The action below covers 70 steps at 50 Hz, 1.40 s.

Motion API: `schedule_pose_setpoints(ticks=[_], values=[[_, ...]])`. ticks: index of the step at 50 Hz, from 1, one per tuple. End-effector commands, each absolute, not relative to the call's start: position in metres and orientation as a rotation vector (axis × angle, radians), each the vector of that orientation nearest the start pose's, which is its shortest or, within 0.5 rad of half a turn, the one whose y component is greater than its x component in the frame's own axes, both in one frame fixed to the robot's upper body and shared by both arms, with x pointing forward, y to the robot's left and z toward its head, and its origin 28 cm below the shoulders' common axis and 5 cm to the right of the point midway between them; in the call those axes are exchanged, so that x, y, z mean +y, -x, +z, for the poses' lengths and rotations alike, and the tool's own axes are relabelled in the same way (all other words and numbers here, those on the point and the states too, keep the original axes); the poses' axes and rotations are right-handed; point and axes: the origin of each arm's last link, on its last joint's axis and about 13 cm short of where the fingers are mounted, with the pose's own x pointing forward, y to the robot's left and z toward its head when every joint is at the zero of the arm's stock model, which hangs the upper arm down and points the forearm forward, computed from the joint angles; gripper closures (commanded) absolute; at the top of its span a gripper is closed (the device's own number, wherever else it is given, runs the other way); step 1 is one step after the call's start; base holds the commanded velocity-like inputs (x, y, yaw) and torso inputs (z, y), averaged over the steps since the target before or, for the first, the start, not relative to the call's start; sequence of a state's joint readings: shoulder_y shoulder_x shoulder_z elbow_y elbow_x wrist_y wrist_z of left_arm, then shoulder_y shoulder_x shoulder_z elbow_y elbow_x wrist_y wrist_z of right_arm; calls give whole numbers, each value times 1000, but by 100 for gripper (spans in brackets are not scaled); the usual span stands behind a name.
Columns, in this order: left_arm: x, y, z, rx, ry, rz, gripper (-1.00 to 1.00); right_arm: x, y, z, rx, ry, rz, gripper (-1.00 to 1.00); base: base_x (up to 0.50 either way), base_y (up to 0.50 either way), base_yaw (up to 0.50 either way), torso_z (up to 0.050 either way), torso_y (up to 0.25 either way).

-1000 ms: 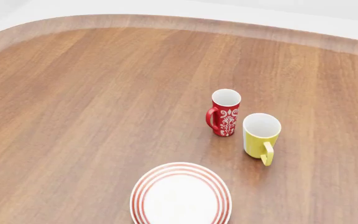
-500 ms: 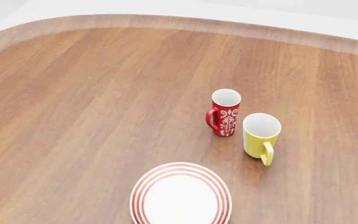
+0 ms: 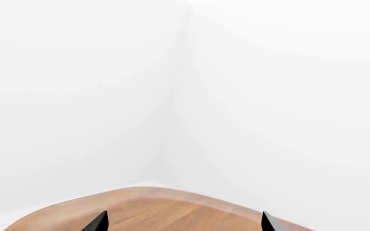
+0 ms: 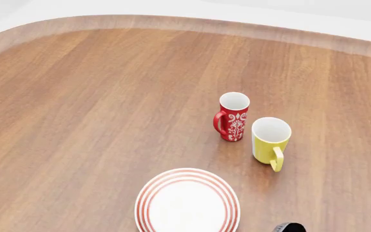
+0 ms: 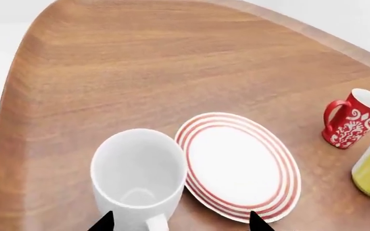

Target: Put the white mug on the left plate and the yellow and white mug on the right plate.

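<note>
One white mug (image 5: 138, 175) (right wrist only)

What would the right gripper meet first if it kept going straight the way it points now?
Probably the white mug and the plate beside it: both sit just ahead of the open right gripper in the right wrist view. Which comes first depends on depth, which is unclear.

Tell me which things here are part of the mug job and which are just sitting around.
Part of the job: white mug, yellow and white mug, one red-ringed plate.
Just sitting there: red patterned mug.
</note>
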<state>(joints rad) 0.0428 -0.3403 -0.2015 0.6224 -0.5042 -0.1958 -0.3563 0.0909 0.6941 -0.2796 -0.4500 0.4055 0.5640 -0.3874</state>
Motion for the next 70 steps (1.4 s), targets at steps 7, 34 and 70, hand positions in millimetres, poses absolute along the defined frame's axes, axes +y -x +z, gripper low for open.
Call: schedule_pose_setpoints(ticks=[7,34,70], values=[[276,-186,142,-387,162,273,-100,-167,-208,83,365,355,822,-100,0,0,0,0,0],[277,-186,142,-386,164,281,-100,-172,-225,77,454,390,840,-100,0,0,0,0,0],[279,-183,143,-388,175,282,-100,-159,-246,47,520,378,890,-100,0,0,0,0,0]])
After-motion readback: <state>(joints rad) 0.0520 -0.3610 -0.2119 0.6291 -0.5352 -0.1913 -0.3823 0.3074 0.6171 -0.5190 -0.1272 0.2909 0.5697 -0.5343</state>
